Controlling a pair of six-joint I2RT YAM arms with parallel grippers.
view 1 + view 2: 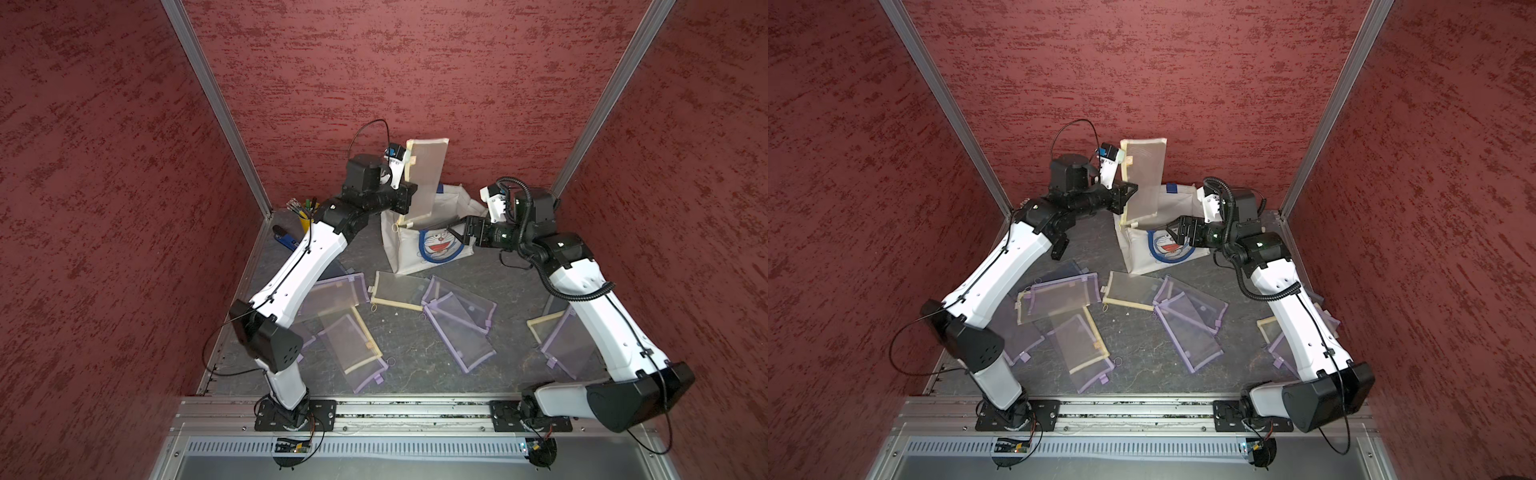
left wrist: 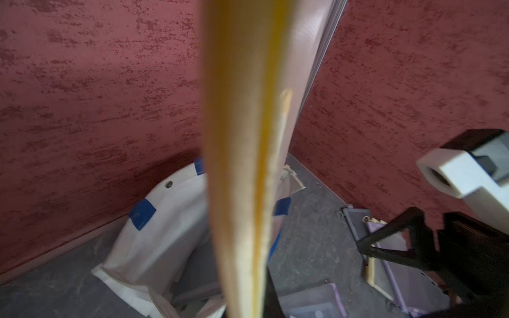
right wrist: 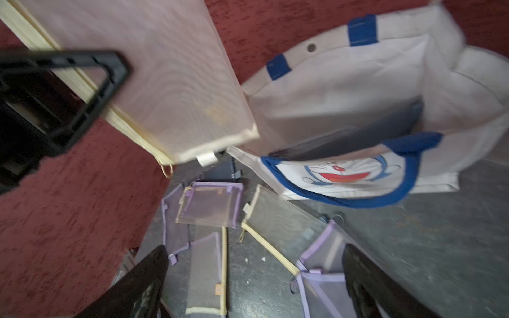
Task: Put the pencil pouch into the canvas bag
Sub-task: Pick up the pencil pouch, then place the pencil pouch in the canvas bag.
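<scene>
Left hand is clamped on the zip edge of the pencil pouch and holds it upright above the canvas bag. The pouch's lower end hangs at the bag's near corner, not over the middle of the mouth. Right hand is spread wide and empty, just beside the bag's front rim. Risk: with nothing holding the mouth open, the soft front wall may sag, so the pouch could catch on the rim, or slide down outside onto the table among the loose pouches. The pouch is flat translucent mesh with cream trim, a zip down one long side, a ring pull and a small side tab. It looks fairly stiff and light.
</scene>
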